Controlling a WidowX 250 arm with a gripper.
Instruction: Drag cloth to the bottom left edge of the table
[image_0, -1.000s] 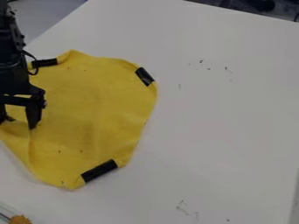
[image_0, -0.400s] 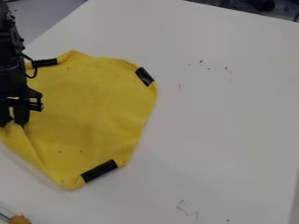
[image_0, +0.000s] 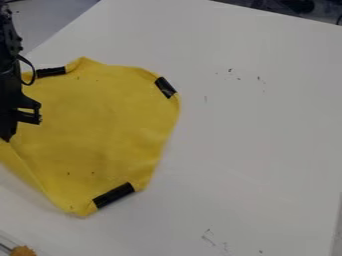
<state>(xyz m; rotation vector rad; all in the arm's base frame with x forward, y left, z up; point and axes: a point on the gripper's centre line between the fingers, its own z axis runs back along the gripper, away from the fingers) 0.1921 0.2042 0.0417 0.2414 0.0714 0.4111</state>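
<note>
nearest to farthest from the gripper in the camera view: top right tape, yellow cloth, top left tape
1. Yellow cloth, right at the gripper
2. Top left tape, cloth's upper left
3. Top right tape, cloth's upper right

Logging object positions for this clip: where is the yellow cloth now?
In the camera view, the yellow cloth lies left, partly beneath the gripper.
</note>
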